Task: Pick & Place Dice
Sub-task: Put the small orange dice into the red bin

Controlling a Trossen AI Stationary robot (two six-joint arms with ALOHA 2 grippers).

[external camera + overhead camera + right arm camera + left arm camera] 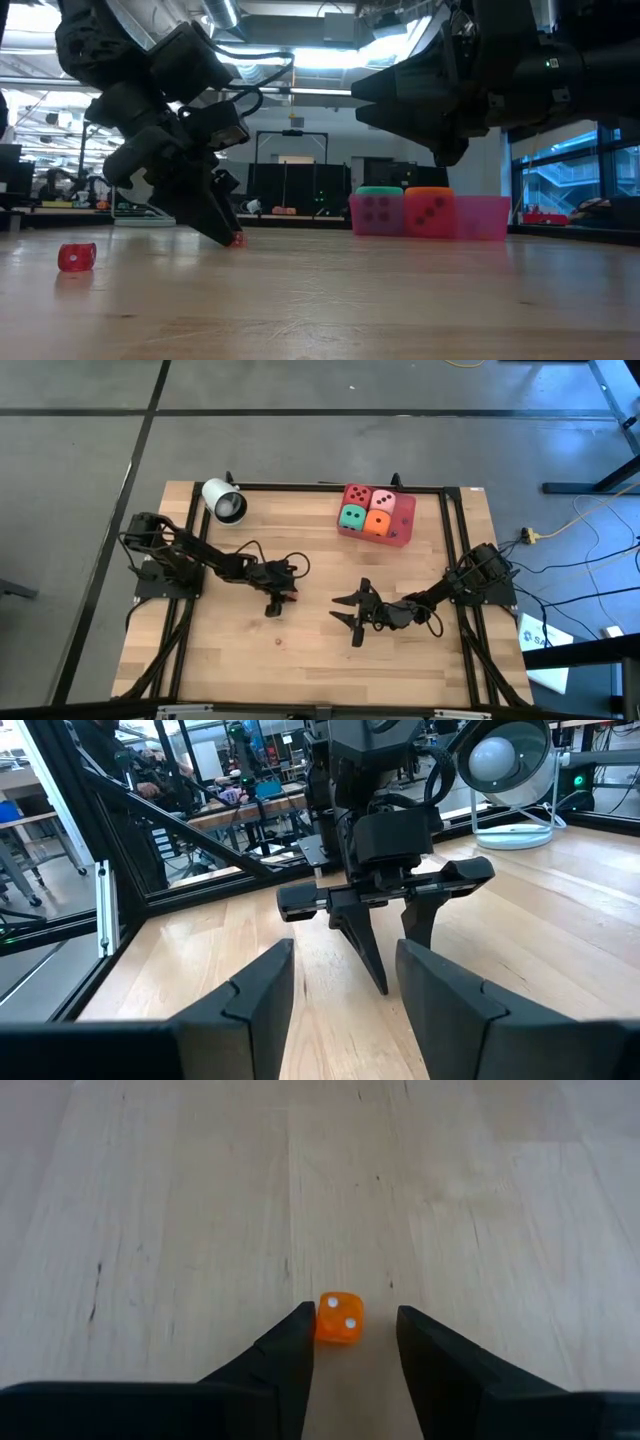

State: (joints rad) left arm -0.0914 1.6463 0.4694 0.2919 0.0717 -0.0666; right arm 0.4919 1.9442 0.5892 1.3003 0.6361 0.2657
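Four soft cubes, red [356, 494], pink [381, 499], green [351, 516] and orange [377, 522], sit in a pink tray [405, 538] near the far edge. A small orange die [339, 1318] with white pips lies on the wood between the open fingers of my left gripper [355, 1342], which slants down at mid-table [275, 605]. A small red die [77, 257] lies nearer the near edge [279, 641]. My right gripper [350, 618] hovers open above the table, facing the left one [345, 980]. My left gripper comes slanting from above, a finger on either side of the small orange die, which rests on the table. The die sits close against one finger [300, 1342]; whether they touch, I cannot tell. The other finger [420, 1342] stands apart from it.
A white lamp stands near the far left corner. A black frame [300, 487] runs round the table's edges. Bare wood lies between the two arms and toward the near edge.
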